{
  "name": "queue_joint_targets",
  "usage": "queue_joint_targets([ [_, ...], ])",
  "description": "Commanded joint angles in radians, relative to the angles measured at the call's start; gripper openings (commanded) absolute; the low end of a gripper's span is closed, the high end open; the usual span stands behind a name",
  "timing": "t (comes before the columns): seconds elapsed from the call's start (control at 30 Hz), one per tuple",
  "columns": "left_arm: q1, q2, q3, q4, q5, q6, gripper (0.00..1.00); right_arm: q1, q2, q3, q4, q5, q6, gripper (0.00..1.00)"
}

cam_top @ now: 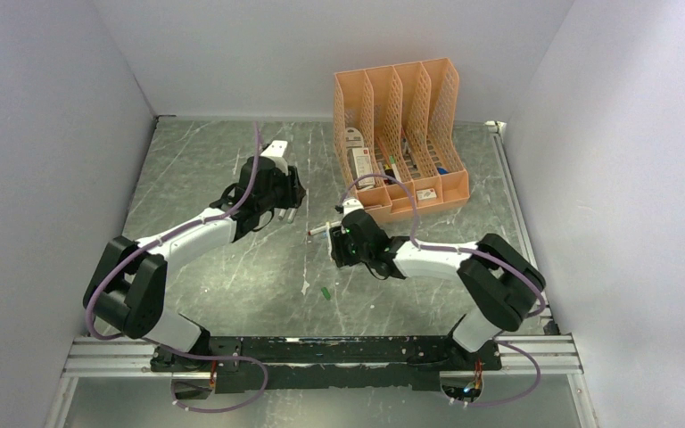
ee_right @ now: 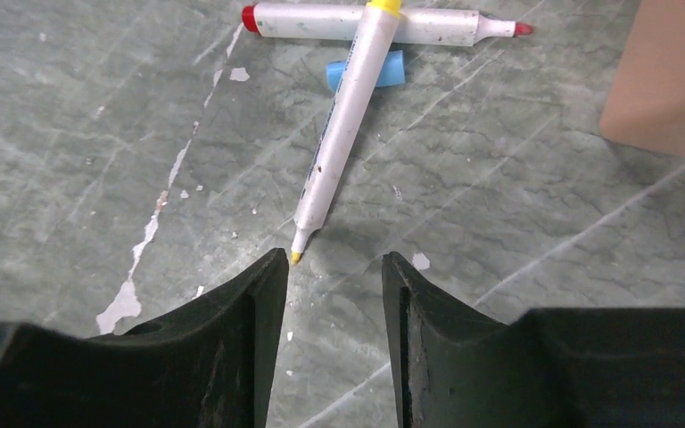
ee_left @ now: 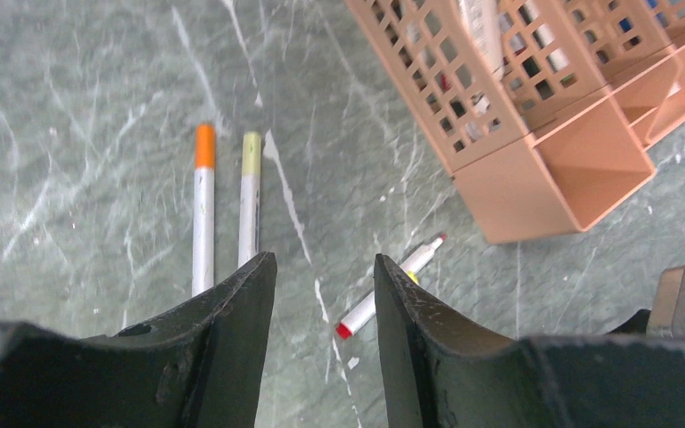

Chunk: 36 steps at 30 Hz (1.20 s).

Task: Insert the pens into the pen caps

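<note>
Hovering right hand (ee_right: 332, 260) near yellow-tipped pen (ee_right: 344, 125)

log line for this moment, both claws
left claw open, near orange-ended pen, lime-ended pen | right claw open, over yellow-tipped pen crossing red-tipped pen | blue cap beside them | nothing held

Overhead overview, two close wrist views
</note>
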Motion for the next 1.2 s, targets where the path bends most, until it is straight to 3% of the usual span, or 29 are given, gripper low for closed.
queue_joint_targets([
  [0.0,0.016,-0.024,-0.038,0.06,-0.027,-0.066,0.54,0.027,0.069,0.059,0.012,0.06,-0.031,0.43],
  [0.3,0.021,-0.035,-0.048,0.042,-0.033,-0.062,0.54,0.049,0.183,0.162,-0.046,0.139,-0.03,0.41],
  [0.63,0.022,-0.072,-0.085,0.043,-0.062,-0.058,0.53,0.056,0.236,0.213,-0.11,0.21,-0.009,0.0],
  [0.77,0.024,-0.076,-0.077,0.051,-0.016,-0.063,0.54,0.06,0.167,0.174,-0.071,0.207,-0.016,0.0],
  [0.87,0.034,-0.072,-0.056,0.061,0.101,-0.058,0.61,0.067,0.077,0.134,-0.038,0.218,-0.038,0.0],
  [1.03,0.075,-0.03,-0.028,0.154,0.493,-0.136,0.74,0.08,-0.12,0.048,0.03,0.192,-0.106,0.0],
  [1.17,0.079,0.002,-0.035,0.296,0.697,-0.238,0.69,0.082,-0.22,0.027,0.039,0.168,-0.15,0.0],
])
